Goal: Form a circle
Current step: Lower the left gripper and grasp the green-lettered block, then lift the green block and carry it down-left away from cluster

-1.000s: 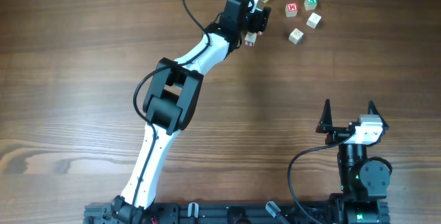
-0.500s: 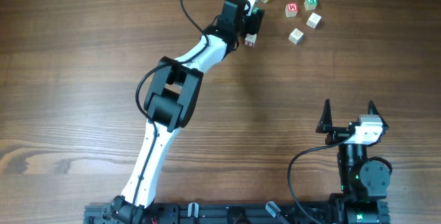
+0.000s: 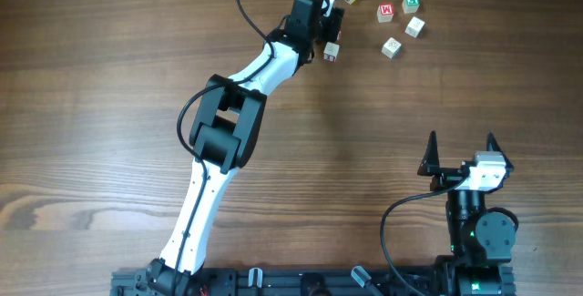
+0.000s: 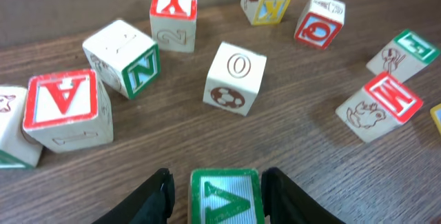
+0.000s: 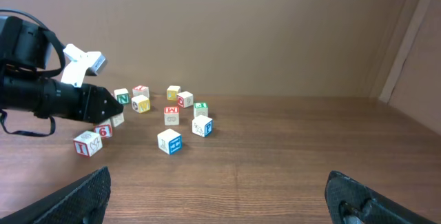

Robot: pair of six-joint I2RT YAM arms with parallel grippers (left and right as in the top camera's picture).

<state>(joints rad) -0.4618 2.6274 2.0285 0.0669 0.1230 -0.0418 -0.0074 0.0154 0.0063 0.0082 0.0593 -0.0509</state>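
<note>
My left gripper point(image 4: 218, 176) has narrowed around the green block point(image 4: 226, 198) by the table's far edge (not quite pinching yet), so circle-building can start.

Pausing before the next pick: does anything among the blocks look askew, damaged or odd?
Nothing looks damaged. The blocks lie loose at mixed angles, not in a ring. One green-faced block sits between the fingers of the left gripper, squarely lined up with them.
</note>
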